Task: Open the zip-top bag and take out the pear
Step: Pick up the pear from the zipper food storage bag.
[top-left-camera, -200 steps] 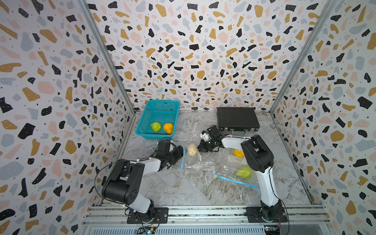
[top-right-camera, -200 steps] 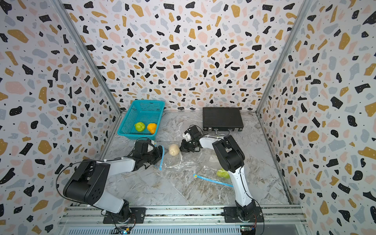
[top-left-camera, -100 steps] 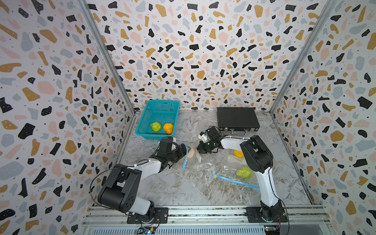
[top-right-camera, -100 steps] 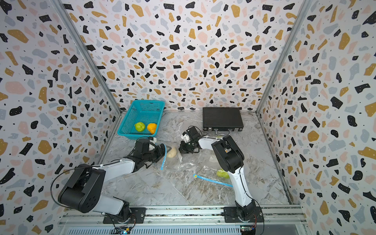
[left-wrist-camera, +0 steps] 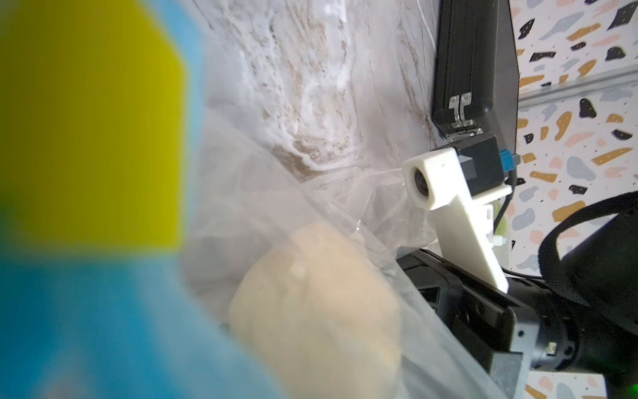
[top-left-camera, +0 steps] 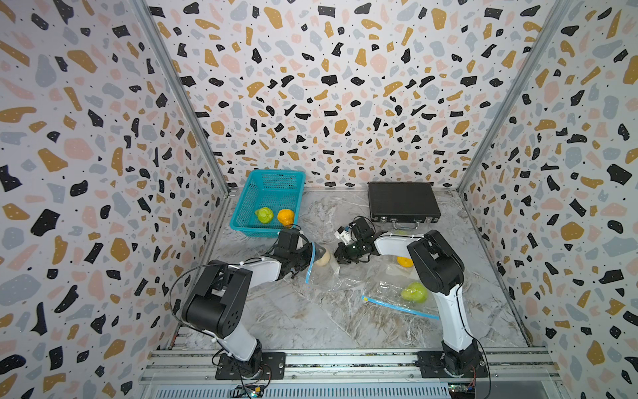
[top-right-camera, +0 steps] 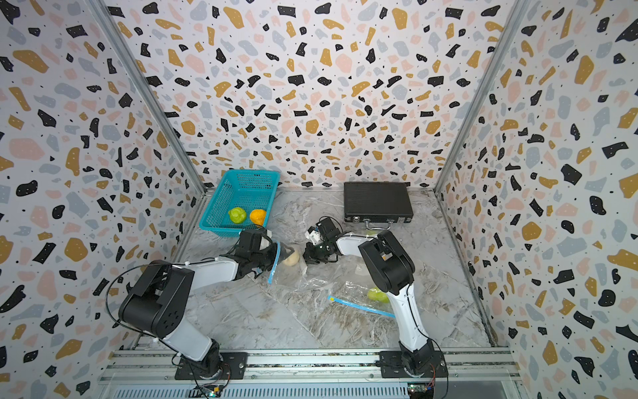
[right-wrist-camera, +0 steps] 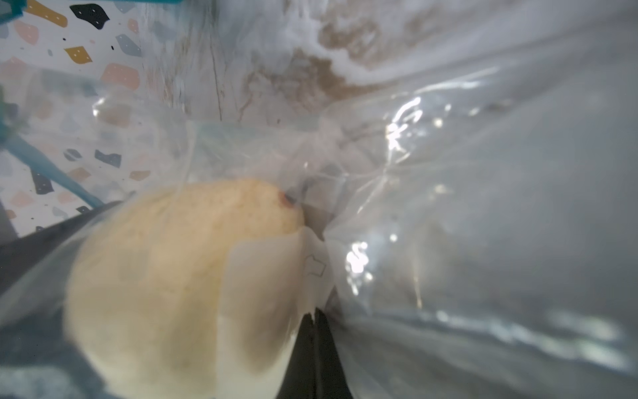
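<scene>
The left claw (top-left-camera: 304, 255) sits at the blue-zipped mouth of the zip-top bag (top-left-camera: 333, 278); it stands well open, though I cannot tell whether it is moving. The pale pear (top-left-camera: 323, 259) lies inside the bag at that claw's 3 o'clock. Further toward 3 o'clock, the right claw (top-left-camera: 341, 257) is closed, pinching the bag's film above the bench (top-left-camera: 293, 311).

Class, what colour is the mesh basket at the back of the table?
Teal blue; the basket shows best in a top view.

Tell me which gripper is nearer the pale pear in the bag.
Left. The left gripper reaches into the open bag, right at the pear; the right gripper pinches the bag's plastic just beyond it.
</scene>
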### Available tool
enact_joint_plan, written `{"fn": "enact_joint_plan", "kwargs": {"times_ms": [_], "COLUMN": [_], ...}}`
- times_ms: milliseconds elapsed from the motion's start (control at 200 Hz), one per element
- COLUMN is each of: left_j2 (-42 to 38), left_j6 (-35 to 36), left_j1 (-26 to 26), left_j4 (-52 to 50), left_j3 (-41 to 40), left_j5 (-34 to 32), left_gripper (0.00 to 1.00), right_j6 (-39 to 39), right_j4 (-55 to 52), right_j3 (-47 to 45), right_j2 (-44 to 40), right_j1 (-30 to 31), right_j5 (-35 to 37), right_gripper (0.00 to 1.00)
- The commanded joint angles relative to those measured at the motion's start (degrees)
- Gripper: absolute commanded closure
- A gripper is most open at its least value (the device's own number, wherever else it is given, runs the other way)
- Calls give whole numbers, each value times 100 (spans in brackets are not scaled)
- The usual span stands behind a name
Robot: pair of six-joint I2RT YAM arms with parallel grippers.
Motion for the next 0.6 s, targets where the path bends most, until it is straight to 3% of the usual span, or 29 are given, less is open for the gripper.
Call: {"fn": "enact_joint_plan", "kwargs": {"times_ms": [0, 75, 305, 596], "left_j2": [260, 237, -638, -2279], "left_j6": [332, 454, 908, 1838], "left_j1": [-24, -18, 107, 1009], "left_j4": [-329, -476, -1370, -3637], "left_j3": [203, 204, 109, 10], "left_j5": [-39, -51, -58, -25], "left_gripper": [39, 48, 51, 52], "right_j6": [-150, -181, 37, 552], "right_j4": [-278, -347, -203, 483], "right_j3": [-152, -150, -341, -816], "right_j2": [-336, -376, -434, -495], "right_j1": [62, 54, -88, -557], "right_j5": [-54, -27, 183, 337], "right_gripper": [100, 100, 100, 100]}}
